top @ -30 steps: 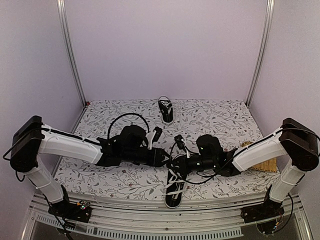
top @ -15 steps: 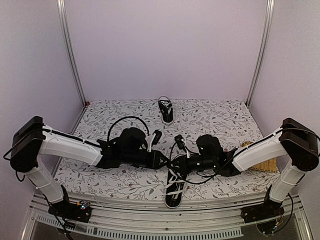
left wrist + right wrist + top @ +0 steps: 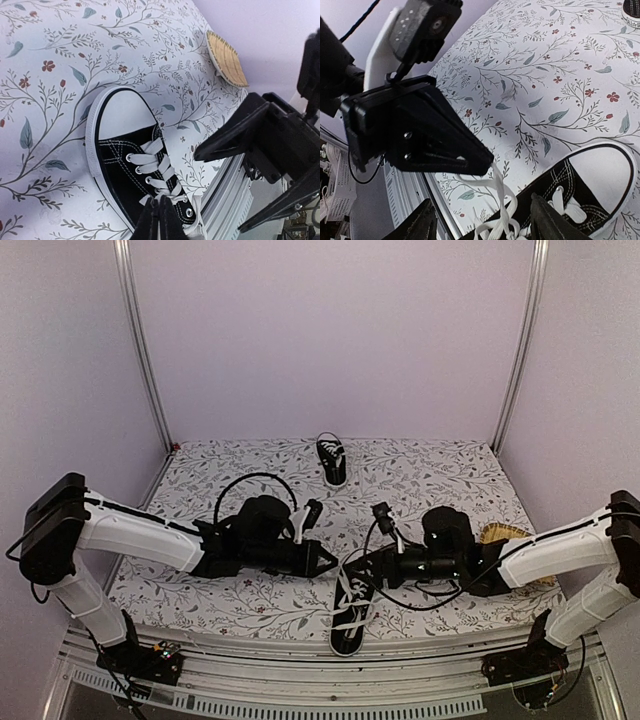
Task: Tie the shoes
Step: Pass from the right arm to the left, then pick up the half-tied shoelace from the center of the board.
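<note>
One of the shoes (image 3: 349, 628), black with a white toe cap, lies at the table's near edge; it also shows in the left wrist view (image 3: 122, 167) and the right wrist view (image 3: 592, 182). My left gripper (image 3: 333, 558) is shut on a strand of its white lace (image 3: 506, 197) just above the eyelets (image 3: 160, 212). The strand runs taut from its tip (image 3: 489, 162) down to the shoe. My right gripper (image 3: 358, 568) stands open beside it (image 3: 485, 226), with nothing between its fingers. The other shoe (image 3: 332, 460) sits at the far middle of the table.
A woven straw mat (image 3: 500, 533) lies at the right under my right arm, also seen in the left wrist view (image 3: 226, 59). The metal rail of the table's near edge (image 3: 235, 200) runs right in front of the near shoe. A floral cloth (image 3: 420, 480) covers the table.
My right gripper has opened, let go of the lace and drawn back to the right. My left gripper has shut on the lace strand over the near shoe.
</note>
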`<state>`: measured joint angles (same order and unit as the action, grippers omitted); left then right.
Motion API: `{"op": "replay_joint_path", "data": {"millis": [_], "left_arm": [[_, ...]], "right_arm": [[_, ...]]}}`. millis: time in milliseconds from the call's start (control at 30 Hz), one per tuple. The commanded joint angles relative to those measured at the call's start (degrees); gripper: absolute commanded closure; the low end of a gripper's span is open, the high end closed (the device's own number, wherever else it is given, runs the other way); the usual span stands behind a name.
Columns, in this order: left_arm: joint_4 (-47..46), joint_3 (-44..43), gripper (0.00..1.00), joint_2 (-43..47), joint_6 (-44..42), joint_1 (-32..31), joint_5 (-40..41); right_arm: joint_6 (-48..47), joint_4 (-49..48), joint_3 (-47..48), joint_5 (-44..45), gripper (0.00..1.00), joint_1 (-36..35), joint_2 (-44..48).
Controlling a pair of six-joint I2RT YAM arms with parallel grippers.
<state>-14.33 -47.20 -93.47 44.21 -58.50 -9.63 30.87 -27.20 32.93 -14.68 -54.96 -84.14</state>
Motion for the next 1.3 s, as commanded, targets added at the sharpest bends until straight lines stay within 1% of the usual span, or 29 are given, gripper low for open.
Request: {"op": "replay_joint_path", "data": {"millis": [0, 167, 300, 500, 800, 833, 900, 933, 967, 1000, 1067, 1133, 1267], "left_arm": [[-0.6, 0.0, 1.0, 0.9, -0.4, -0.5, 0.6], [0.3, -0.1, 1.0, 0.8, -1.2, -0.6, -0.2], [1.2, -0.6, 1.0, 0.7, -1.9, -0.5, -0.6], [1.9, -1.6, 1.0, 0.5, -2.3, -0.6, -0.6], [2.6, -2.8, 1.0, -0.1, -2.6, -0.6, -0.8], [2.7, -2.9, 1.0, -0.1, -2.7, -0.5, -0.7], [3.0, -3.0, 1.0, -0.1, -2.8, -0.5, -0.7], [3.3, -3.2, 1.0, -0.1, -2.8, -0.5, -0.5], [3.5, -3.2, 1.0, 0.0, -2.8, -0.5, -0.4], [3.6, -3.3, 1.0, 0.0, -2.9, -0.5, -0.2], [3.9, -3.3, 1.0, 0.2, -3.0, -0.5, 0.1], [4.5, -3.6, 1.0, 0.2, -3.3, -0.5, 0.2], [5.2, -4.7, 1.0, -0.4, -4.3, -0.8, -0.9]], "right_arm": [[0.4, 3.1, -6.8, 1.2, 0.34, 0.5, 6.4], [5.5, 0.5, -14.2, -1.0, 0.35, 0.6, 9.1], [10.2, -3.6, -16.6, -4.5, 0.38, 0.5, 8.5], [12.2, -6.5, -16.3, -6.0, 0.43, 0.5, 5.1], [11.5, -9.9, -13.2, -8.7, 0.56, -0.6, -1.9], [11.5, -10.4, -12.7, -9.1, 0.58, -0.7, -2.8], [11.2, -12.0, -12.0, -10.7, 0.69, -1.0, -4.5], [11.1, -12.4, -11.9, -11.2, 0.78, -1.1, -4.8], [11.1, -12.6, -11.9, -11.3, 0.89, -1.1, -4.7], [11.1, -12.4, -12.2, -11.0, 0.95, -1.1, -4.1], [10.8, -9.9, -12.6, -9.7, 0.97, -1.0, -1.4], [9.3, -3.0, -12.3, -7.2, 0.98, -1.0, 3.4], [3.7, 19.7, -7.3, 0.3, 0.97, -0.8, 13.3]]}}
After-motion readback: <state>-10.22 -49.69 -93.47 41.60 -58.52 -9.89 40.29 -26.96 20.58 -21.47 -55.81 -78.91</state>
